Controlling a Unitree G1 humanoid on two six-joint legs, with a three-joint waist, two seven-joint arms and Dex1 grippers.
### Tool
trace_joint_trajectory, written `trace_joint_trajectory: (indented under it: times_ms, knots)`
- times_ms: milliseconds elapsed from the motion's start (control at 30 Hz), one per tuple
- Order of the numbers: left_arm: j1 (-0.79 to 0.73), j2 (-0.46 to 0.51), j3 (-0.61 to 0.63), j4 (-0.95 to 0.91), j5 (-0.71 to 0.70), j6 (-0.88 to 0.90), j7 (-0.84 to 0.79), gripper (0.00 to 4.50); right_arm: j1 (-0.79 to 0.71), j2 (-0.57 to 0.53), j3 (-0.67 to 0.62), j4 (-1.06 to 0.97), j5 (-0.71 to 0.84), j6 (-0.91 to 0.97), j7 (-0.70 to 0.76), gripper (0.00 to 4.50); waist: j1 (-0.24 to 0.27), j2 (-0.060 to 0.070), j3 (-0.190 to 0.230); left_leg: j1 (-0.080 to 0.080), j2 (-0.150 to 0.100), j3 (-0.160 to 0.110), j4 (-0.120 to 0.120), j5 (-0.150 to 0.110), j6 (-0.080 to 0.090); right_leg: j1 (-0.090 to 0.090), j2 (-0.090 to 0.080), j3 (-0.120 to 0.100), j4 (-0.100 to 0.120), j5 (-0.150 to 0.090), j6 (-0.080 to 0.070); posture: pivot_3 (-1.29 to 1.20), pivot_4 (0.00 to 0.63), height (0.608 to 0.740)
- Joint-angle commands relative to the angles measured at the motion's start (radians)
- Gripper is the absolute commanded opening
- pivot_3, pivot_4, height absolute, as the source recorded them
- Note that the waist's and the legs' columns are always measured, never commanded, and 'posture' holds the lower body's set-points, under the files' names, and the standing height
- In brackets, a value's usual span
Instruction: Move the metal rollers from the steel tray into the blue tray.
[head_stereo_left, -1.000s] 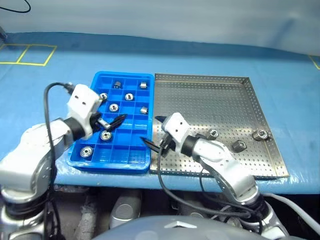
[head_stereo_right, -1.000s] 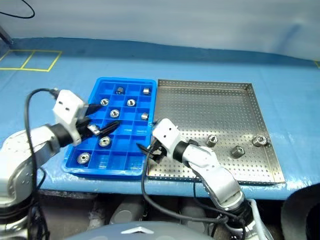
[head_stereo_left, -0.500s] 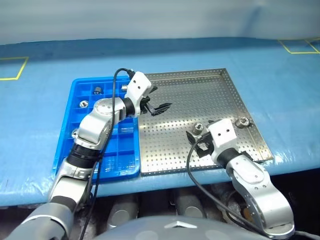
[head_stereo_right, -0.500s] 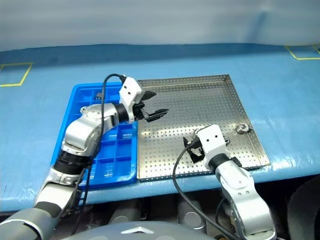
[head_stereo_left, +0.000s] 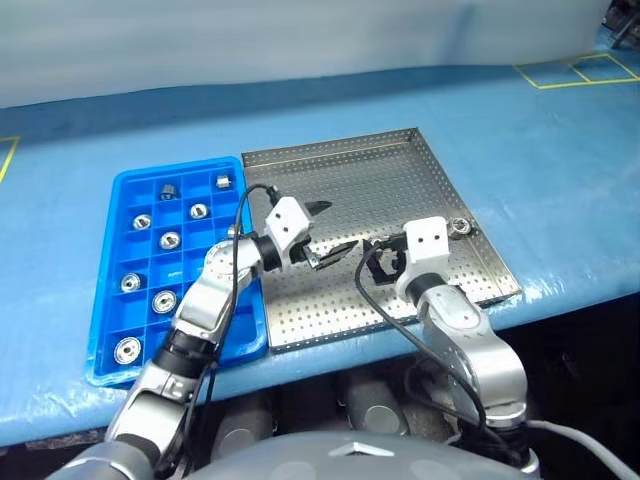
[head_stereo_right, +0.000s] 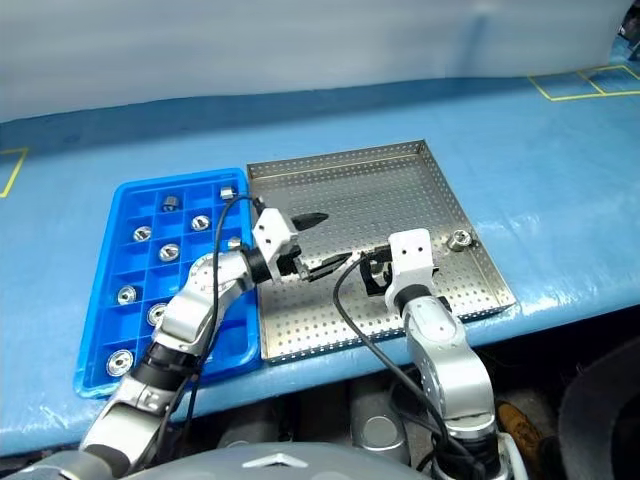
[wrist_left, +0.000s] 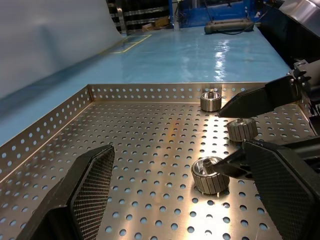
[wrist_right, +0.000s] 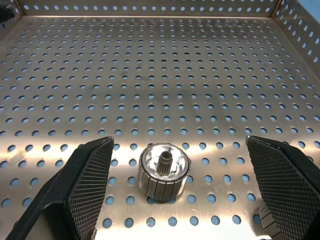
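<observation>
metal roller (wrist_right: 163, 171) on steel tray (wrist_right: 160, 75) — between open claw (wrist_right: 180, 200)

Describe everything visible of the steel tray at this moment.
The steel tray is a flat rectangular sheet of shiny silver metal with a low perforated rim and a base full of small round holes. It lies flat on the blue table cover, its left edge beside the blue tray. Three metal rollers stand on its base. The left gripper and right gripper hover open above it.
</observation>
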Motion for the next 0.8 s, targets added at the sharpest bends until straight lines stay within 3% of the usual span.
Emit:
trace_joint_trajectory:
  times_ms: [33,400,500,700,733,800]
  knots:
    - [0.053,-0.008,0.04,-0.088,-0.027,-0.016,0.031,4.48,-0.031,0.013,-0.031,0.042,0.008,-0.036,-0.003,4.5,0.003,0.0,0.0,0.0,0.0,0.0,0.0,0.0,0.0,0.0,0.0,0.0,0.0,0.0,0.0,-0.22,0.15,0.74]
    - [0.166,0.1,0.058,-0.282,-0.057,0.195,0.033,4.48,-0.094,0.008,-0.018,0.174,0.012,-0.033,0.028,4.5,0.028,0.001,0.0,0.0,0.0,0.001,0.0,0.0,0.0,0.0,0.0,0.0,0.0,0.0,0.0,-0.14,0.15,0.74]
    - [0.17,0.125,0.058,-0.308,-0.062,0.201,0.013,4.5,-0.111,0.01,-0.023,0.196,0.01,-0.009,0.022,3.88,0.036,0.001,0.0,0.0,0.0,0.001,0.0,0.0,0.0,0.0,0.0,0.0,0.0,0.001,-0.001,-0.13,0.15,0.74]
    - [0.185,0.133,0.063,-0.338,-0.084,0.2,0.003,4.5,-0.111,0.003,-0.018,0.166,0.021,0.029,0.037,1.91,0.061,0.001,0.0,0.0,0.0,0.001,-0.001,0.0,0.0,-0.001,0.0,0.0,0.0,0.003,-0.004,-0.1,0.15,0.74]
    - [0.188,0.134,0.066,-0.344,-0.088,0.2,0.003,4.5,-0.109,0.001,-0.017,0.157,0.024,0.037,0.041,1.69,0.064,0.001,0.0,0.0,0.0,0.001,-0.001,0.0,0.0,-0.001,0.0,0.0,0.0,0.003,-0.004,-0.1,0.15,0.74]
    - [0.198,0.136,0.076,-0.36,-0.089,0.194,0.011,4.5,-0.104,-0.012,-0.003,0.135,0.024,0.051,0.051,1.7,0.069,0.001,0.0,0.0,0.0,0.001,-0.001,0.0,0.0,-0.001,0.0,0.0,0.0,0.002,-0.004,-0.09,0.15,0.74]
